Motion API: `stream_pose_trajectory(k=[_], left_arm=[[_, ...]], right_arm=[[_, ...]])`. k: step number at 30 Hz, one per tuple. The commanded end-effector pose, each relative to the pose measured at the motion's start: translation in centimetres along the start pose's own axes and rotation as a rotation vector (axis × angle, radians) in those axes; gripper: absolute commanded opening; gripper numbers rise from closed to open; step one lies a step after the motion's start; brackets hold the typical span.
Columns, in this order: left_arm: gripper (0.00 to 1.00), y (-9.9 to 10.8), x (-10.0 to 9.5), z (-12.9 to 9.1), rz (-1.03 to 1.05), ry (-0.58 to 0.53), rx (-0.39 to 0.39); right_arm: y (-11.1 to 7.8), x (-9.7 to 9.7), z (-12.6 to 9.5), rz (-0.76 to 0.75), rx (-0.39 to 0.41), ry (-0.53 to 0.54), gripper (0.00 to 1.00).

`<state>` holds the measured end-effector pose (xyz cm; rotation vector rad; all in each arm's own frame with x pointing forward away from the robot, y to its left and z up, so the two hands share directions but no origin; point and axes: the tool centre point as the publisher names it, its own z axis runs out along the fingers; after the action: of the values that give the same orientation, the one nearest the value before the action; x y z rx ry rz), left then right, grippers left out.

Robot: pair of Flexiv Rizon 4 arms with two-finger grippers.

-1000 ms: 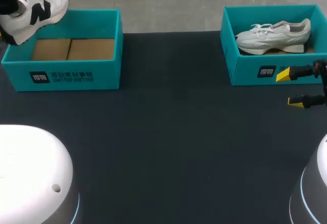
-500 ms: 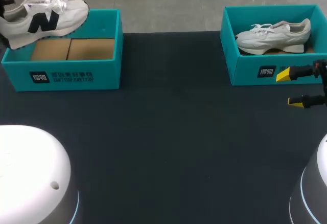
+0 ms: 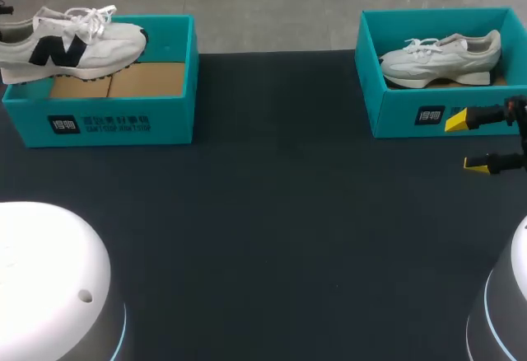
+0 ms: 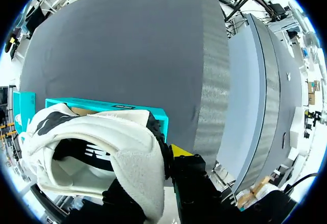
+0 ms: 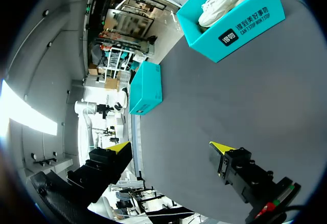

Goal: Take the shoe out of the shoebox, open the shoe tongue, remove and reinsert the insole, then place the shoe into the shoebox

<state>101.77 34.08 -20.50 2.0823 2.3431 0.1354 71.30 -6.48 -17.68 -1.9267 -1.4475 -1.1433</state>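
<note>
Left fingers (image 4: 180,150) are closed on the padded heel collar of a white sneaker with a black side patch (image 4: 97,147). Only one yellow tip shows beside the heel; the other is hidden behind the collar. From above, that sneaker (image 3: 74,44) hangs level over the open teal cardboard shoebox (image 3: 123,122) at the left of the dark bench (image 3: 272,213). Its long axis runs side to side, with the toe pointing toward the bench's middle and the heel out past the box's left wall, where the grip is. The sole is clear of the brown floor of the box.

Right fingers (image 3: 455,119) stand wide apart, holding nothing, just in front of a second teal shoebox (image 3: 395,118) with an all-white sneaker (image 3: 440,58) lying in it. They are well apart from the held shoe, so any work on the tongue or insole looks to need the shoe brought toward the middle, toe first.
</note>
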Motion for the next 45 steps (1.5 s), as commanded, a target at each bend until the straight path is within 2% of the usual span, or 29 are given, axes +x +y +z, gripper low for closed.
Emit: stream_pose_trajectory(k=[1, 8, 21, 35, 45], left_arm=[[0.00, 0.6, -0.6, 0.2, -0.002, 0.016, 0.000], [0.00, 1.2, -1.8, 1.1, 0.030, 0.021, -0.023], [0.00, 4.0, -3.2, 4.3, 0.040, 0.039, -0.060], [0.00, 4.9, -3.9, 8.7, 0.083, -0.003, -0.055], [0.00, 4.6, -4.5, 12.1, 0.099, 0.023, -0.069]], right_arm=[[-0.1, 0.0, 0.0, 0.001, -0.001, -0.003, 1.00], [-0.1, 0.0, 0.0, 0.001, -0.001, -0.003, 1.00], [-0.1, 0.0, 0.0, 0.001, -0.001, -0.003, 1.00], [-0.1, 0.0, 0.0, 0.001, -0.001, -0.003, 1.00], [-0.1, 0.0, 0.0, 0.001, -0.001, -0.003, 1.00]])
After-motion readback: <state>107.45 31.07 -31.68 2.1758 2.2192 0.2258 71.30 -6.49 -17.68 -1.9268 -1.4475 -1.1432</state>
